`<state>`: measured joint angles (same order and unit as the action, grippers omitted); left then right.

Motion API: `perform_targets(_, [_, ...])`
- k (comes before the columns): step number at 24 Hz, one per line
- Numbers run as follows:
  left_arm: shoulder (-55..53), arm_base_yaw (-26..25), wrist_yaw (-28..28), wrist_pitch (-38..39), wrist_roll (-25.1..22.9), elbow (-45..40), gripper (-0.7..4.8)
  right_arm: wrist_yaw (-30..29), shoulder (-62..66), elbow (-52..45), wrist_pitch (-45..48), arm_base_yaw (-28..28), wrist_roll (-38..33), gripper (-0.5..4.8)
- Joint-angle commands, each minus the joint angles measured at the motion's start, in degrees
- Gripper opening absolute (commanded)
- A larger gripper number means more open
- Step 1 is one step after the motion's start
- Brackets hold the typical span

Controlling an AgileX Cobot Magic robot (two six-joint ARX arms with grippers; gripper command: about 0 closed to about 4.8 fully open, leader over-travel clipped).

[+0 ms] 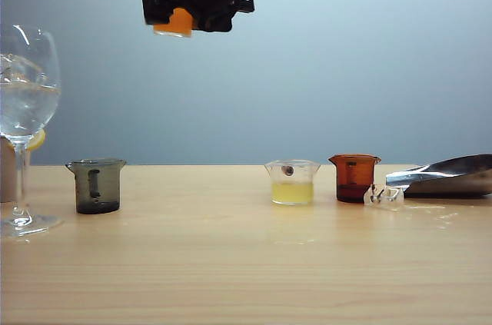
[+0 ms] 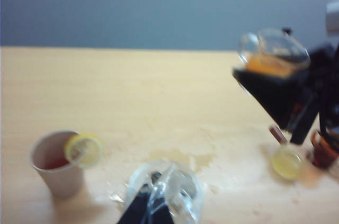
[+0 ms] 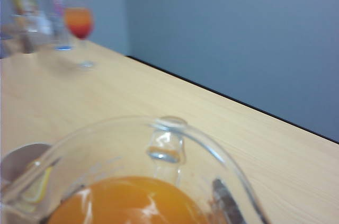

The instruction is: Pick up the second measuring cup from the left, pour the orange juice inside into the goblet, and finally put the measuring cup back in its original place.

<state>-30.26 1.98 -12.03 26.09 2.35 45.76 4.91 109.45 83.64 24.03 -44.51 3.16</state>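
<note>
While the second measuring cup (image 1: pixel 180 24), a small clear beaker with a flared rim and pour lip, was held high above the pale wooden table (image 1: pixel 231 263), it was clamped between the black fingers of the right gripper (image 1: pixel 184 10). Opaque orange juice (image 3: pixel 127 203) was seen filling its lower part, glossy on the surface. Near the table's left edge in the exterior view stood the goblet (image 1: pixel 24 110), tall and clear, with a round bowl, thin stem and flat foot. Across the table were set a smoky grey cup (image 1: pixel 96 185), a clear cup of pale yellow liquid (image 1: pixel 292 181) and an amber-brown cup (image 1: pixel 354 177), with a shiny metal scoop (image 1: pixel 450 174) lying at the far right. The left gripper (image 2: pixel 151 208) was seen only blurred behind a clear glass rim, so its finger spread could not be told. A paper cup (image 2: pixel 55 163) with a lemon slice (image 2: pixel 83 150) on its rim stood nearby.
</note>
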Motion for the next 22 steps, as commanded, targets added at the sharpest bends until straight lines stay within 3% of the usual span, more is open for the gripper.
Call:
perform_targets(1, [-1.7,0.0,-4.7,0.7,-0.1,0.4,-0.06,-4.3,-0.5,0.9,-0.1,-0.1,0.5,-0.01])
perform_targets(8, [-3.8,-0.1,-6.4,0.7,1.3,0.5,-0.06,-10.1,-0.4,5.8,-5.9,-0.3,6.1,-0.01])
perform_targets(18, [-3.8,-0.1,-7.1,0.5,3.7,0.5,-0.06,-17.4,4.2,13.0,-7.9,-0.3,6.3,-0.01])
perform_targets(22, [-3.8,-0.1,-7.1,0.4,5.2,0.5,-0.06,-17.7,5.2,13.9,-8.0,-1.0,7.5,-0.01])
